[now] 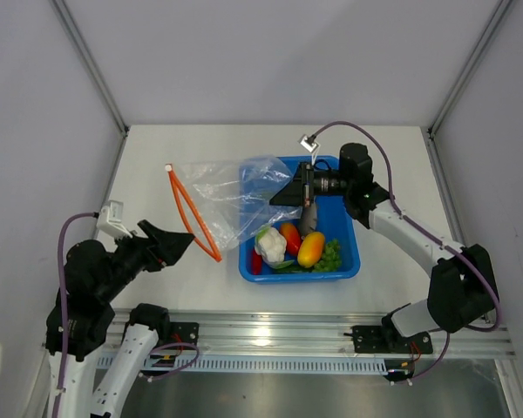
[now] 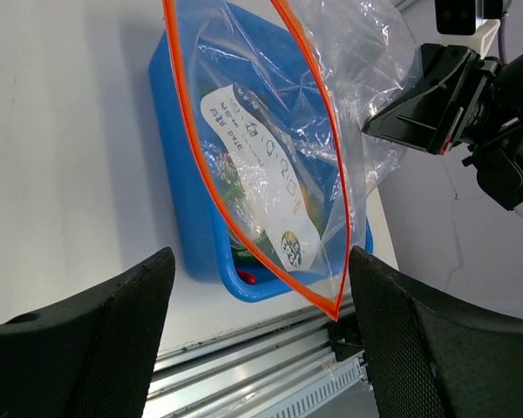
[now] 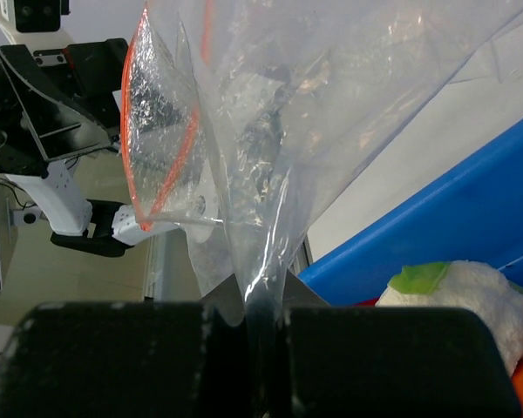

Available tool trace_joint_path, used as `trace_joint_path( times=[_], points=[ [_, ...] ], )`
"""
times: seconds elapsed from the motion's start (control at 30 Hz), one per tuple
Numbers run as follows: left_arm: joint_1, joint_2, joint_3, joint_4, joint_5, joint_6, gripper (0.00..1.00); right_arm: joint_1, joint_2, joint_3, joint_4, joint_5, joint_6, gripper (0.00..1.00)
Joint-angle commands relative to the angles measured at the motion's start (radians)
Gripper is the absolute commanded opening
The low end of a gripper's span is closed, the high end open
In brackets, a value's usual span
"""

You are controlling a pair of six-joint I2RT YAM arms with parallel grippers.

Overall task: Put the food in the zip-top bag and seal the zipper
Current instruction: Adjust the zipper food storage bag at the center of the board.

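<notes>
The clear zip-top bag [image 1: 231, 192] hangs in the air between the arms, mouth open toward the left. Its red-orange zipper [image 1: 216, 256] forms a narrow loop. My right gripper [image 1: 285, 193] is shut on the bag's closed end above the blue tub [image 1: 349, 272]; the wrist view shows the plastic [image 3: 279, 131] pinched in my gripper [image 3: 260, 306]. My left gripper [image 1: 181, 243] is open and empty, and the zipper's lower corner [image 2: 335, 312] hangs just ahead of my gripper [image 2: 257, 292]. The cauliflower [image 1: 271, 245], orange-yellow fruit [image 1: 311, 249], grey fish [image 1: 308, 220], grapes [image 1: 332, 255] and chili [image 1: 256, 264] lie in the tub.
The tub stands right of centre near the table's front edge, partly under the bag [image 2: 261, 157]. A metal rail [image 1: 270, 335] runs along the front. White walls enclose the table at the back and both sides.
</notes>
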Motion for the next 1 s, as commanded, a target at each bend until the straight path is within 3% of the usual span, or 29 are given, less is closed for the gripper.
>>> trace_joint_path(
  times=[0.0, 0.2, 0.53, 0.63, 0.67, 0.77, 0.8, 0.83, 0.87, 0.93, 0.97],
  points=[
    [0.005, 0.008, -0.031, 0.081, 0.059, -0.042, 0.81, -0.014, -0.063, -0.032, 0.024, -0.052, -0.034, 0.0],
    [0.005, 0.026, -0.109, 0.167, 0.153, -0.082, 0.77, -0.014, -0.115, -0.072, 0.064, -0.081, -0.003, 0.0],
    [0.005, 0.046, -0.146, 0.199, 0.141, -0.06, 0.69, 0.012, -0.184, -0.136, 0.159, -0.078, 0.093, 0.0],
    [0.005, 0.049, -0.143, 0.203, 0.144, -0.051, 0.49, 0.024, -0.193, -0.141, 0.15, -0.078, 0.092, 0.0],
    [0.005, 0.051, -0.137, 0.205, 0.15, -0.043, 0.3, 0.029, -0.192, -0.141, 0.145, -0.078, 0.092, 0.0],
    [0.005, 0.062, -0.11, 0.193, 0.147, -0.023, 0.01, 0.036, -0.188, -0.133, 0.095, -0.056, 0.064, 0.0],
    [0.005, 0.066, -0.1, 0.171, 0.141, -0.017, 0.01, 0.038, -0.188, -0.118, 0.069, -0.043, 0.05, 0.0],
    [0.005, 0.068, -0.094, 0.156, 0.132, -0.007, 0.01, 0.041, -0.185, -0.107, 0.0, -0.033, 0.012, 0.02],
    [0.005, 0.069, -0.056, 0.135, 0.095, 0.015, 0.01, 0.044, -0.184, -0.091, -0.042, -0.017, -0.012, 0.2],
    [0.005, 0.074, 0.017, 0.055, 0.046, 0.044, 0.01, 0.063, -0.181, -0.034, -0.134, 0.047, -0.071, 0.42],
    [0.005, 0.075, 0.054, 0.024, 0.015, 0.073, 0.01, 0.073, -0.179, -0.009, -0.243, 0.113, -0.139, 0.64]
  ],
)
